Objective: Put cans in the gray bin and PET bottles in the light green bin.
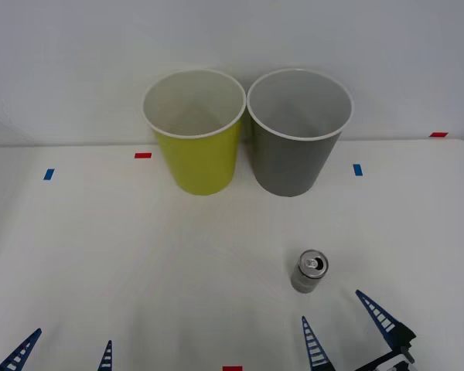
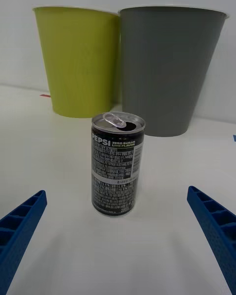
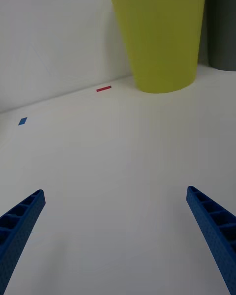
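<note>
Front view: the can (image 1: 310, 271) stands upright on the white table (image 1: 100, 255), silver top with pull tab facing up. Taking the can as landmark: the gray bin (image 1: 298, 135) stands well behind it, almost straight back toward the wall; the light green bin (image 1: 195, 135) stands behind it and to the robot's left, just beside the gray bin, rims nearly touching. Both bins upright, pale insides showing. The right gripper (image 1: 344, 328) sits nearer the robot than the can and slightly to its right, blue ribbed fingers spread wide, nothing between them, can not touched. The left gripper (image 1: 62, 352) is well to the left of the can at the near table edge, fingers likewise spread and holding nothing. Small red tape mark (image 1: 143, 155) and blue tape mark (image 1: 49, 174) lie on the table far left of the can, near the back edge; another blue mark (image 1: 357, 169) lies behind the can beside the gray bin.

Right wrist view: can (image 2: 118, 162) upright, centred ahead of the released fingers (image 2: 22, 226), clear of both. "PEPSI" lettering readable on the dark wall. Gray bin (image 2: 169, 69) directly behind the can, light green bin (image 2: 78, 61) behind and to the side.

Left wrist view: released fingers (image 3: 19, 226) over bare table. Light green bin (image 3: 162, 34) ahead, a sliver of the gray bin (image 3: 223, 24) beside it.
</note>
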Tool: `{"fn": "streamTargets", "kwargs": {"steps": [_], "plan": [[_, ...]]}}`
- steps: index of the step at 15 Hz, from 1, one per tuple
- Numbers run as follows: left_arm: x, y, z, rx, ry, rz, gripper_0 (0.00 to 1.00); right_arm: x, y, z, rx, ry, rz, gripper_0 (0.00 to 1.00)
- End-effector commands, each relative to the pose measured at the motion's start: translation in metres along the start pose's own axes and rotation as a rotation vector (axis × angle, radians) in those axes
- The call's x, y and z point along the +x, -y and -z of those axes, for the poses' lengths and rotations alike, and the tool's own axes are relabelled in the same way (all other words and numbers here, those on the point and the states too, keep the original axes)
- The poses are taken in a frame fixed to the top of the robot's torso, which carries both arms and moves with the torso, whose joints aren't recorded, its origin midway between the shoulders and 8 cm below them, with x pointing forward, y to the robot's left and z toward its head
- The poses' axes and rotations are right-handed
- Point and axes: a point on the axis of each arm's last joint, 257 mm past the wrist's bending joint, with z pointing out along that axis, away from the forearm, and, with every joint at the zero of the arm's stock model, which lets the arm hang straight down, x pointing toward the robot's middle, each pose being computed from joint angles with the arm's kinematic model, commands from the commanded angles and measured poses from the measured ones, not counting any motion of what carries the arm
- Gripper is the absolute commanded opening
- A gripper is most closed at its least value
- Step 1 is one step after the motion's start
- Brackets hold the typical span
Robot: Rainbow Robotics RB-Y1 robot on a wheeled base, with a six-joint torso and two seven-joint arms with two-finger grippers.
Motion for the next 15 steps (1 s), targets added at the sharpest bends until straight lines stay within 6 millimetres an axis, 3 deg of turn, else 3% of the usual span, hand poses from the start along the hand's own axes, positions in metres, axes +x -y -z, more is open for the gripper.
{"fn": "streamTargets", "kwargs": {"steps": [1, 15], "plan": [[0.000, 0.000, 0.000, 0.000, 0.000, 0.000, 1.00, -0.001, -0.004, -0.025, 0.016, 0.000, -0.022, 1.00], [0.000, 0.000, 0.000, 0.000, 0.000, 0.000, 1.00, -0.005, 0.002, -0.078, 0.096, -0.014, -0.068, 1.00]]}}
